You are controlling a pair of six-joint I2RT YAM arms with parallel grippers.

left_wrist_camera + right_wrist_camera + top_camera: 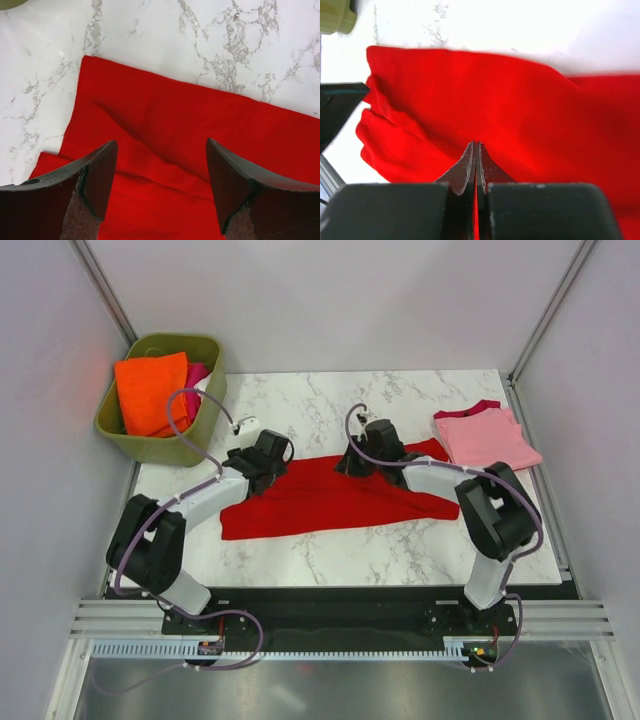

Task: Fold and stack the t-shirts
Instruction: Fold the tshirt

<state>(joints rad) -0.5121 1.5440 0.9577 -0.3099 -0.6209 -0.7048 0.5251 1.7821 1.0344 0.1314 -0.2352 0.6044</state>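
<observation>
Red t-shirt (320,502) lies as a long folded band; right gripper (475,150) is shut empty above it, left gripper (161,150) hangs spread over its left end

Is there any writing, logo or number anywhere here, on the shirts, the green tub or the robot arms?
No text can be read in any view. The red t-shirt, the pink t-shirt, the olive tub and the marble table are plain; the left arm and right arm show no legible label.
</observation>
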